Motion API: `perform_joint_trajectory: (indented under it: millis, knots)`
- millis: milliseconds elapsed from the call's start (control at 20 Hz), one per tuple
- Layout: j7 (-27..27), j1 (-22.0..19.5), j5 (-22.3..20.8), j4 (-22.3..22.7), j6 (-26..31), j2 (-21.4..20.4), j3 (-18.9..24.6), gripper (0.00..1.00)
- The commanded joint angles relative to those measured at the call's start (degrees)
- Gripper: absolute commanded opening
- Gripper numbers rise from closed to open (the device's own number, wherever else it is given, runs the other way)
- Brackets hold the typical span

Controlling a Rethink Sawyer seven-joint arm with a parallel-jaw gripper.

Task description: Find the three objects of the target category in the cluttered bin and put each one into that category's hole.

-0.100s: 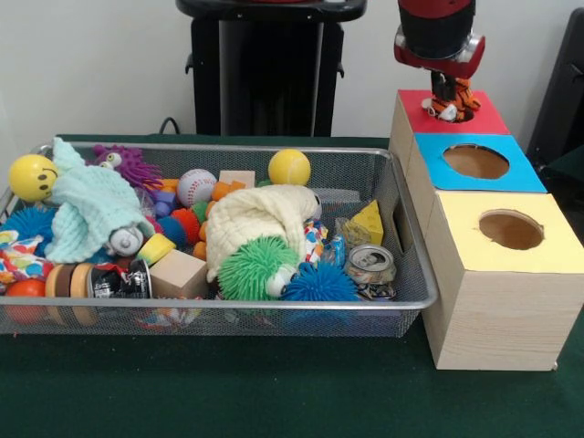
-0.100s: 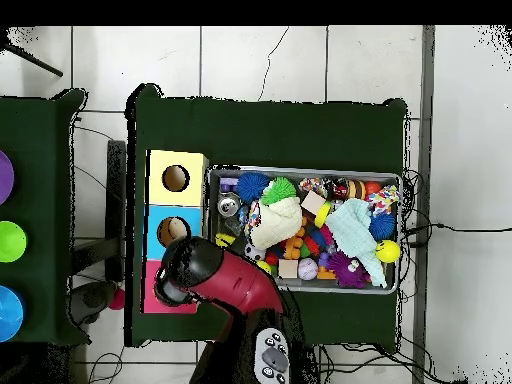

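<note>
Striped tiger toy (image 1: pixel 451 100) hangs clamped in the tool (image 1: pixel 445 102), right over the red box (image 1: pixel 474 119) so it can drop into that hole, hidden under it. Blue box (image 1: pixel 438 151) and yellow box (image 1: pixel 456 228) sit on the right; mesh bin (image 1: pixel 415 274) at 8 o'clock on the desk (image 1: pixel 274 392).

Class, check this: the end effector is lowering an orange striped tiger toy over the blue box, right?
Not quite. The front view shows the end effector holding the orange striped tiger toy over the red box, not the blue box.
</note>
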Motion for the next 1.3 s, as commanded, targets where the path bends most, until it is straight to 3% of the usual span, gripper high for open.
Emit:
perform_joint_trajectory:
  millis: [50, 250, 850, 1050, 1300]
  knots:
    - [11.6, -1.0, 3.3, 4.9, -7.0, 0.6, 3.0, 0.00]
    - [10.2, -2.3, 3.7, 5.6, -9.4, 1.6, 4.4, 0.00]
    - [11.3, -1.7, 2.5, 4.7, -7.1, 2.1, 3.3, 0.00]
    - [14.1, -0.6, -0.3, 3.5, 1.8, -2.3, 0.0, 0.00]
    - [18.2, 0.4, -4.3, -1.2, 14.2, -8.0, -3.8, 0.00]
